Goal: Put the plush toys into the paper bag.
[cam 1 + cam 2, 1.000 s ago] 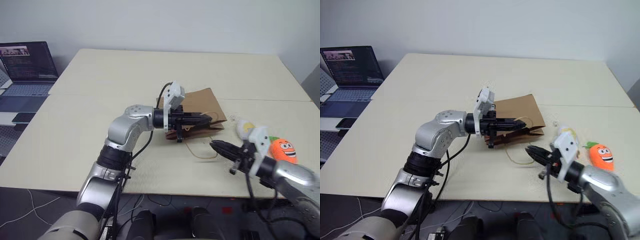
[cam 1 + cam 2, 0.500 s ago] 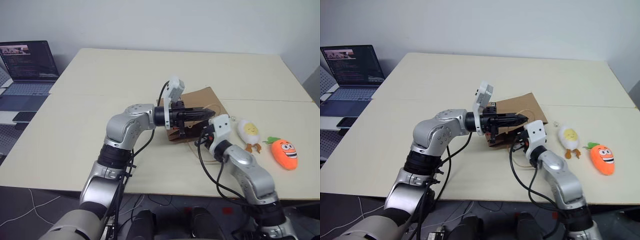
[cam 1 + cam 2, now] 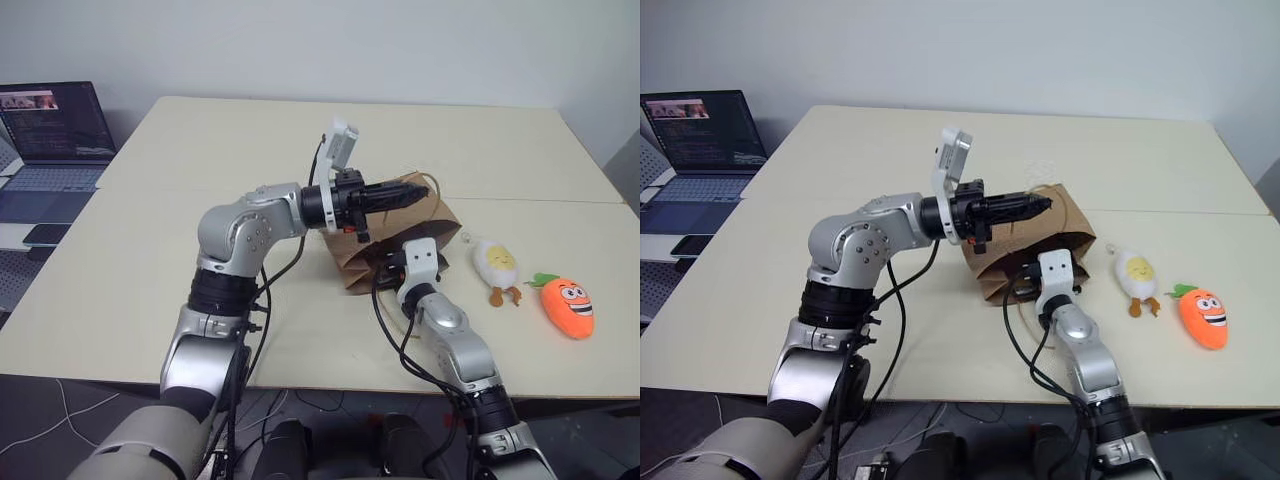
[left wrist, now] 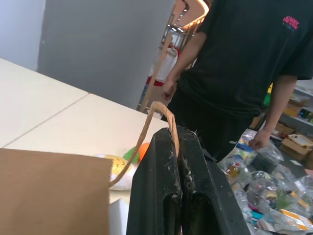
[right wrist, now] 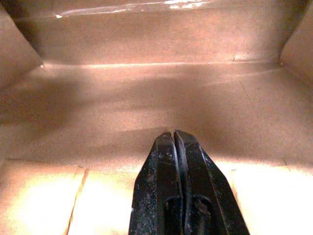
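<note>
The brown paper bag lies on its side in the middle of the table, its mouth facing me. My left gripper is shut on one twisted handle and holds the bag's upper side up. My right gripper is shut and empty, its tips just inside the bag's mouth, with the brown inner walls ahead of it. The white egg toy and the orange carrot toy lie on the table to the right of the bag.
An open laptop stands on a side table at the far left. The beige table stretches behind the bag. In the left wrist view a person in a black shirt stands past the table's edge, near cluttered goods.
My left gripper has risen with the handle, lifting the bag's upper side and opening its mouth. My right gripper has swung in from the right and pushed forward into the mouth.
</note>
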Robot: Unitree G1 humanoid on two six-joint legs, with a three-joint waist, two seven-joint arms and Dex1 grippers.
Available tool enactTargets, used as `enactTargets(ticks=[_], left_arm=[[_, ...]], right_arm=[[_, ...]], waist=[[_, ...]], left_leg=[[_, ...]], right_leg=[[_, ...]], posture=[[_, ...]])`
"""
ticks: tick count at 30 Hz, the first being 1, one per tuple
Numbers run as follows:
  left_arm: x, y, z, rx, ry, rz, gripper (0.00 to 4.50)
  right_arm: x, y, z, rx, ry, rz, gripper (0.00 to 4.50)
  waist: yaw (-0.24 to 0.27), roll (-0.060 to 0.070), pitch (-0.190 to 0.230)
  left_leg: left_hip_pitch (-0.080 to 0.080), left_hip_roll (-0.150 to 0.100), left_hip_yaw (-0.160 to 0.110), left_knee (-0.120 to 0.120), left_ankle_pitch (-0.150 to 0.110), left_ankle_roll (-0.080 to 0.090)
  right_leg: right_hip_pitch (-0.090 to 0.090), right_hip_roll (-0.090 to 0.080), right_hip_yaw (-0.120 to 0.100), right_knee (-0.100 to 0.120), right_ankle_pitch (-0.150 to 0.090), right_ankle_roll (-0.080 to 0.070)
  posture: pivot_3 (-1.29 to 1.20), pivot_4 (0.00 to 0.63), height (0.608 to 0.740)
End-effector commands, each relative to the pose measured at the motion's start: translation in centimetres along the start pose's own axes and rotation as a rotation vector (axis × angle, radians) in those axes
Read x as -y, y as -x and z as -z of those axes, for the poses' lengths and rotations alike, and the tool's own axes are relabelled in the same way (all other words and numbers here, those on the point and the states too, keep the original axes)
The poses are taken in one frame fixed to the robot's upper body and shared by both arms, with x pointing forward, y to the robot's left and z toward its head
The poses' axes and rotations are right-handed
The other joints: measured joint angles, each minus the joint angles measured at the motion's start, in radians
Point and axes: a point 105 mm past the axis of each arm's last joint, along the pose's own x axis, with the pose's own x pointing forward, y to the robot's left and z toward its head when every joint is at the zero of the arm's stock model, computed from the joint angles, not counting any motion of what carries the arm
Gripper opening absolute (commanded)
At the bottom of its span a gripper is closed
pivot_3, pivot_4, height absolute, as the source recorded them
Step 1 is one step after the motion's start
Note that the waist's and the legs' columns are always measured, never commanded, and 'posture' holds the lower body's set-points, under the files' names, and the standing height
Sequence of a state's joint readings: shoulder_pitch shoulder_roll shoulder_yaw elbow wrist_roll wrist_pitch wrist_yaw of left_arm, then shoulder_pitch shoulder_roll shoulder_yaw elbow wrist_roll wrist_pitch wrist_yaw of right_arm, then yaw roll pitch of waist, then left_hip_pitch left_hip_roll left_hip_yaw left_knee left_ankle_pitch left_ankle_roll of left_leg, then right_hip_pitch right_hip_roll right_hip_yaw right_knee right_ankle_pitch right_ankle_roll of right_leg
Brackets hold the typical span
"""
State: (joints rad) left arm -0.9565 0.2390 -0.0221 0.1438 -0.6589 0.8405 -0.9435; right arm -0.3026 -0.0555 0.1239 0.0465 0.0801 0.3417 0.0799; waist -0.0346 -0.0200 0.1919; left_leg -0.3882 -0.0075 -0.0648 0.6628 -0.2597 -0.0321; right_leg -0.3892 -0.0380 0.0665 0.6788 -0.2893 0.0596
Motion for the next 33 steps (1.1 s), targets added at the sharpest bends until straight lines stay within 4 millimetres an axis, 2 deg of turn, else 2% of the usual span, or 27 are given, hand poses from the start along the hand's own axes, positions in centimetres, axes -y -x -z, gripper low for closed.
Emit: enactTargets(ticks=[1, 8, 11, 16, 23, 26, 33], left_arm=[[-0.3, 0.5, -3.6, 0.063, -0.147, -0.032, 0.00], [0.0, 0.6, -7.7, 0.098, -0.346, -0.049, 0.00], [0.3, 0.6, -8.5, 0.115, -0.380, -0.046, 0.00], [0.0, 0.5, -7.1, 0.077, -0.369, -0.046, 0.00], [0.1, 0.0, -5.0, 0.056, -0.324, -0.033, 0.00], [0.3, -0.2, -4.6, 0.056, -0.312, -0.023, 0.00], [0.6, -0.6, -4.3, 0.059, -0.294, -0.002, 0.00]], right_arm=[[0.0, 0.3, 1.5, -0.056, -0.019, 0.014, 0.05], [-0.5, 0.2, 1.9, -0.079, -0.018, 0.013, 0.05], [-0.6, 0.2, 1.9, -0.080, -0.019, 0.008, 0.05], [-0.9, 0.1, 1.2, -0.059, -0.005, -0.022, 0.05], [-0.9, 0.5, -3.5, 0.043, 0.016, -0.131, 0.05], [-0.7, 1.3, -4.5, 0.022, 0.052, -0.188, 0.65], [-0.6, 4.1, -7.7, 0.026, 0.131, -0.298, 3.09]], waist=[[0.000, 0.000, 0.000], [0.000, 0.000, 0.000], [-0.001, 0.000, 0.000], [-0.003, 0.000, 0.000], [-0.007, 0.000, 0.000], [-0.006, 0.000, 0.000], [-0.001, 0.000, 0.000]], left_leg=[[0.000, 0.000, 0.000, 0.000, 0.000, 0.000], [0.000, 0.000, -0.001, 0.000, 0.000, 0.000], [0.001, 0.000, -0.001, 0.000, 0.000, 0.000], [0.001, 0.000, -0.001, -0.001, 0.000, 0.000], [0.000, 0.000, -0.001, -0.001, 0.000, 0.000], [-0.002, 0.000, -0.002, 0.000, 0.000, 0.000], [-0.005, 0.000, -0.006, 0.000, 0.000, 0.000]], right_leg=[[0.000, 0.000, 0.000, 0.000, 0.000, 0.000], [0.000, 0.000, -0.001, 0.000, 0.000, 0.000], [0.001, 0.000, -0.001, 0.000, 0.000, 0.000], [0.000, 0.001, -0.001, 0.000, 0.000, 0.000], [0.000, 0.001, -0.001, 0.000, 0.000, 0.000], [-0.001, 0.000, -0.001, 0.000, 0.000, 0.000], [-0.001, 0.001, -0.002, -0.001, 0.000, 0.000]], posture=[[0.00, 0.150, 0.740], [0.00, 0.150, 0.740], [0.00, 0.150, 0.740], [0.00, 0.150, 0.740], [0.00, 0.150, 0.740], [0.00, 0.150, 0.740], [0.00, 0.150, 0.740]])
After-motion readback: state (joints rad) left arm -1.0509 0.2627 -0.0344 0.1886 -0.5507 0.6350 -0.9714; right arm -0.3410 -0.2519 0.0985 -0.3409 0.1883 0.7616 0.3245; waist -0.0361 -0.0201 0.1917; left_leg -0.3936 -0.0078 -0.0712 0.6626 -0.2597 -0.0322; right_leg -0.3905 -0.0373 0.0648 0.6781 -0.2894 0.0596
